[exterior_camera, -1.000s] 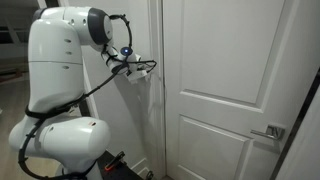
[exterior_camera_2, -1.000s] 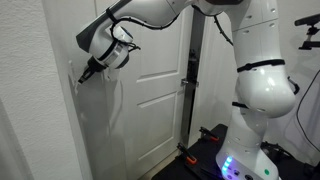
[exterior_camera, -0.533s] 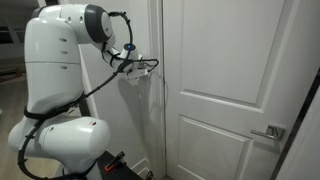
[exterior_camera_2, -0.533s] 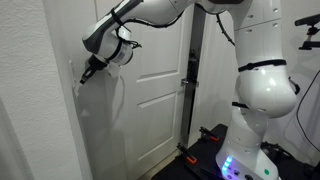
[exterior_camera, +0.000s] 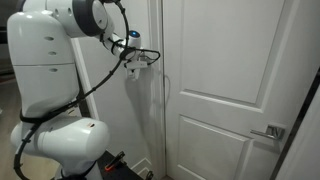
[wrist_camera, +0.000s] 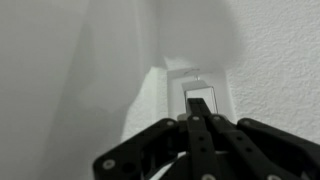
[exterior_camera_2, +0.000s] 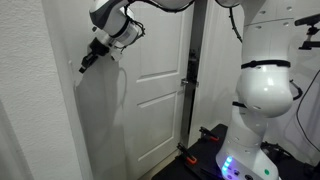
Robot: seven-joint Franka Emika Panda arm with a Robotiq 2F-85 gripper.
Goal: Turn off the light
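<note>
In the wrist view the light switch [wrist_camera: 201,97] is a small white rectangular plate on a textured white wall, just beyond my fingertips. My gripper [wrist_camera: 197,119] is shut, its black fingers pressed together and pointing at the plate's lower part. Whether the tips touch it is unclear. In both exterior views the gripper [exterior_camera: 151,60] [exterior_camera_2: 84,67] is held against the wall beside the door frame, at about chest height. The switch itself is too small to make out there. The lamp is out of view.
A white panelled door [exterior_camera: 240,80] [exterior_camera_2: 155,95] with a silver lever handle [exterior_camera: 270,131] [exterior_camera_2: 187,85] stands next to the wall. My white base [exterior_camera_2: 234,161] stands on a black platform by the door. Cables [exterior_camera: 90,90] hang from the arm.
The arm has lifted, and the gripper has slid up the wall a little, staying shut and close to the switch.
</note>
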